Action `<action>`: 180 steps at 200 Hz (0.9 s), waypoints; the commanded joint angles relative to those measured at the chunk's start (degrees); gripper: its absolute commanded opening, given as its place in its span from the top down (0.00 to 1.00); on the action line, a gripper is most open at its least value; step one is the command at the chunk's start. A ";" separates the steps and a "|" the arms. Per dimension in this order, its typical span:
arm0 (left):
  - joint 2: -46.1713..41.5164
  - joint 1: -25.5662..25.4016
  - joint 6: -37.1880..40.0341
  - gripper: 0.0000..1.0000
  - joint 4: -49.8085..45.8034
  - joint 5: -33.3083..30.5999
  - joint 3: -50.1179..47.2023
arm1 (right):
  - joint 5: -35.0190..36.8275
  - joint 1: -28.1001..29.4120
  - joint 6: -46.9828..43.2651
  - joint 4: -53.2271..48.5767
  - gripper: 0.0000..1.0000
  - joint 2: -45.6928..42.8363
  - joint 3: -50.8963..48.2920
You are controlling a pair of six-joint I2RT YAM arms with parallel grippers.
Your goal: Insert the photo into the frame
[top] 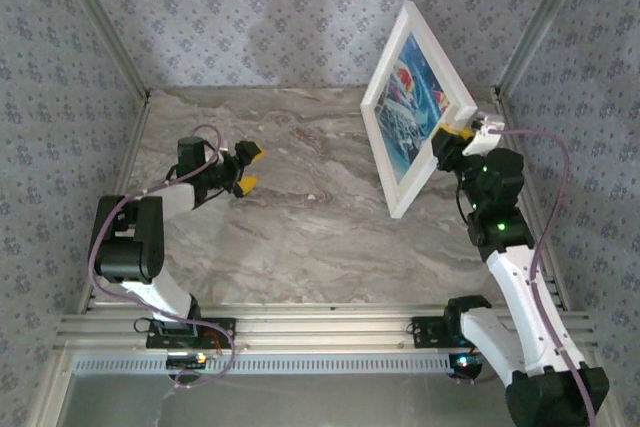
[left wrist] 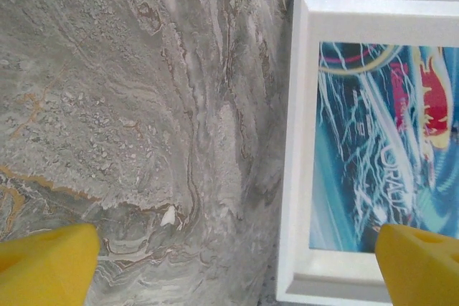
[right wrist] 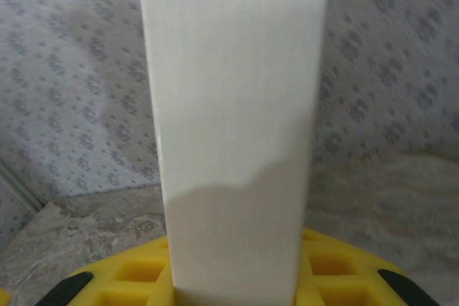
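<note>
We see a grey marbled tabletop [top: 300, 237] boxed in by patterned walls [top: 250, 7]. Our right gripper [top: 455, 132] pinches the white frame [top: 385, 159] by its edge, tilted up at right rear, with the photo [top: 412, 97] inside it. Our left gripper [top: 251, 169] hangs spread at the left, with open tabletop between them.

The table [top: 300, 237] has a marbled top, grey and beige with thin brown veins, and one small white fleck [left wrist: 168, 214] shows in the close view of it. Walls [top: 250, 7] with a pale grey covering, printed with a small repeating flower pattern, stand on three sides. Slim metal posts [top: 105, 32] rise at the back corners, and ribbed metal rails [top: 320, 332] run along the near edge.
</note>
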 commanded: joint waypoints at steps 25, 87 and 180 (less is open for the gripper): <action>0.73 0.06 -0.43 0.01 1.84 0.52 1.06 | -6.21 -7.01 12.27 3.62 1.00 -0.61 -5.77; 1.32 0.06 -0.33 0.01 1.85 0.68 1.25 | -11.44 -15.32 19.03 1.41 1.00 -0.65 -13.23; 5.69 -2.13 -0.19 0.02 2.31 1.64 5.08 | -16.00 -16.21 25.07 -11.43 1.00 -6.46 -20.25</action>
